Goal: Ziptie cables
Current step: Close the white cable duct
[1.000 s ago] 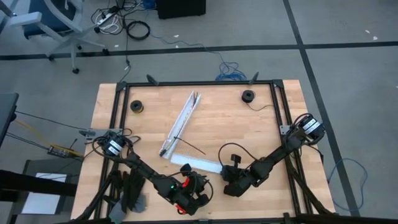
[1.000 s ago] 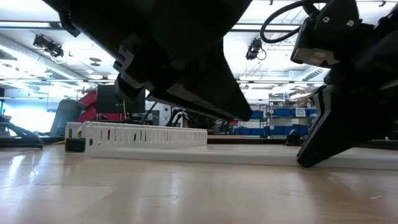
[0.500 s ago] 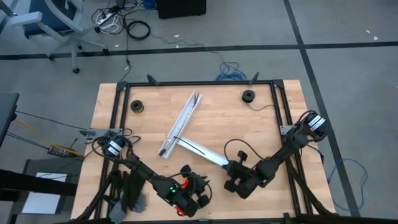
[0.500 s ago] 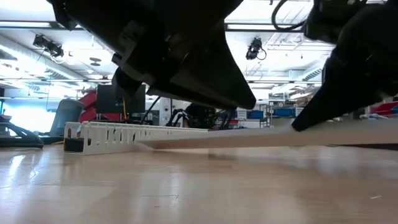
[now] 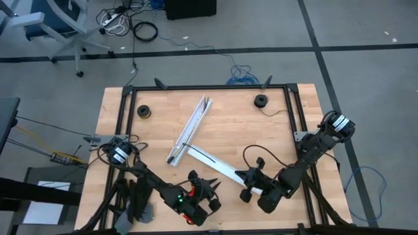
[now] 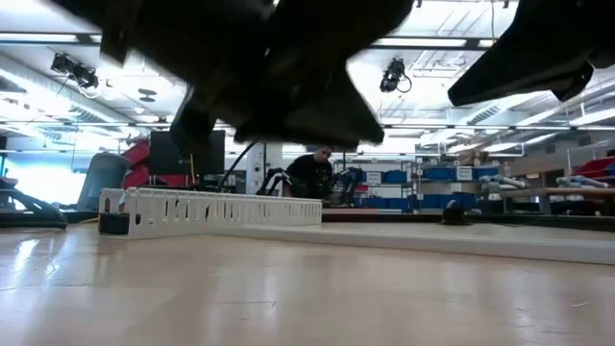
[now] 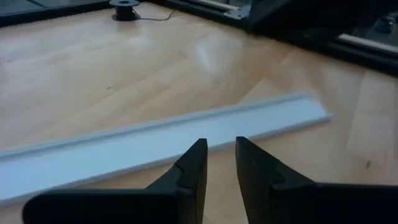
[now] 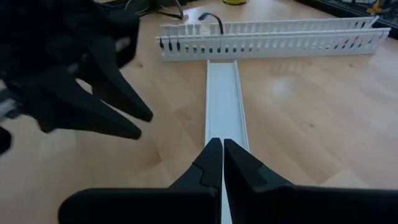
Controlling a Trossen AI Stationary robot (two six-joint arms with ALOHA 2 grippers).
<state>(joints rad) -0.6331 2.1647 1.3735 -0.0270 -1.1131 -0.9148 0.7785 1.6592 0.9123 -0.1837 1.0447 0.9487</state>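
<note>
No writing readable. Right gripper [image 8: 222, 149] closed above flat white cover strip [image 8: 222, 99], which butts slotted channel [image 8: 267, 37]; left gripper [image 7: 219, 155] slightly open above the strip.

slotted channel: white, long, lies diagonally at table centre [image 5: 189, 129]; comb-like walls clear in right wrist view [image 8: 267, 38]
flat cover strip: white, runs from the channel's lower end toward lower right [image 5: 212, 165]; crosses left wrist view [image 7: 161, 140]
spools: two small dark ones, upper left [image 5: 143, 111] and upper right [image 5: 261, 100] of table
table: light wood, black frame [image 5: 274, 130]
office chair: top left of frame, on floor [image 5: 55, 26]
person: background centre, low view [image 6: 309, 175]
</note>
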